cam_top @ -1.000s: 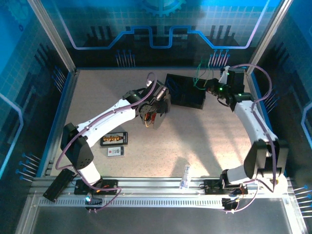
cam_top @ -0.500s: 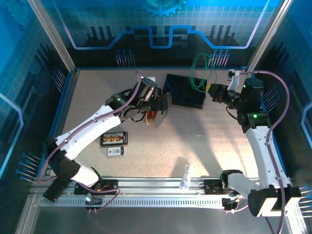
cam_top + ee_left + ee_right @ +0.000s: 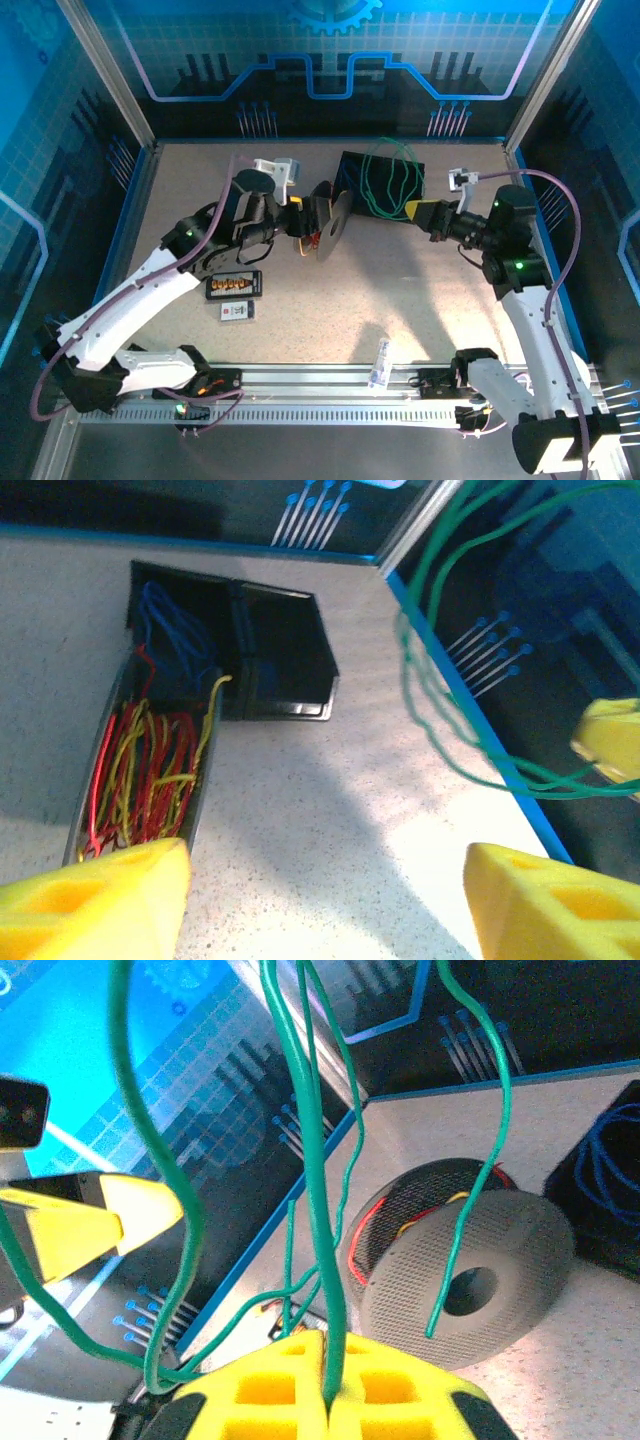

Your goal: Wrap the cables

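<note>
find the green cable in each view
top external: green cable loops over the tray, upper centre.
left wrist: green cable hangs upper right; tray upper centre-left.
right wrist: green cable strands cross the picture, pinched in the right gripper at bottom centre; tray at right edge.
shared landmark: the tray.

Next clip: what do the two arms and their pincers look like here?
The left arm and right arm are white tubular links joined by black housings, each with a small green light. A thick pale lilac hose loops along each. The left pincer and right pincer have blocky yellow finger pads with moulded rectangular recesses.
</note>
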Available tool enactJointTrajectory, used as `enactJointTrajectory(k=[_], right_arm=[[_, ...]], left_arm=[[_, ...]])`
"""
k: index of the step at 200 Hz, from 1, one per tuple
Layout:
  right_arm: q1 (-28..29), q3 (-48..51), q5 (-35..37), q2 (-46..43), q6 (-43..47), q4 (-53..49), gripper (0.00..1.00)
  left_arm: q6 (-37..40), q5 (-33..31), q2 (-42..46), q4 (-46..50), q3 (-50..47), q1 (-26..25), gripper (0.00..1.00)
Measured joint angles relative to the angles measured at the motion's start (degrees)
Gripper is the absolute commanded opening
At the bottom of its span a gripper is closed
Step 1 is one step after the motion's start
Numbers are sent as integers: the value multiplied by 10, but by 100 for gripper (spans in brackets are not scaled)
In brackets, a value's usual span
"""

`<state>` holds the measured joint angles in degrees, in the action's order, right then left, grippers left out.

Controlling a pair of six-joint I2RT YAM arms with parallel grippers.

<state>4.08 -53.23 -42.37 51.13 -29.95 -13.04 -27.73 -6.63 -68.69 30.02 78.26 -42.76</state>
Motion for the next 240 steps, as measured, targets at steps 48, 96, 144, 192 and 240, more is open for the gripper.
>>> enactJointTrajectory(k=[48,96,144,192,240], right_arm=[[134,-17,134,1,64,-72,0],[212,-38,254,13,109,-109,0],[244,-43,315,13,129,-129,0],[248,-43,348,-4,130,-139,0],[185,-29,352,-71,114,-151,0]], left_arm=[[31,12,2,-13,13,-57,72],[41,21,-46,-14,86,-68,65],[35,26,-99,-6,118,-68,44],[18,18,-118,8,124,-59,0],[6,24,-58,16,78,38,0]])
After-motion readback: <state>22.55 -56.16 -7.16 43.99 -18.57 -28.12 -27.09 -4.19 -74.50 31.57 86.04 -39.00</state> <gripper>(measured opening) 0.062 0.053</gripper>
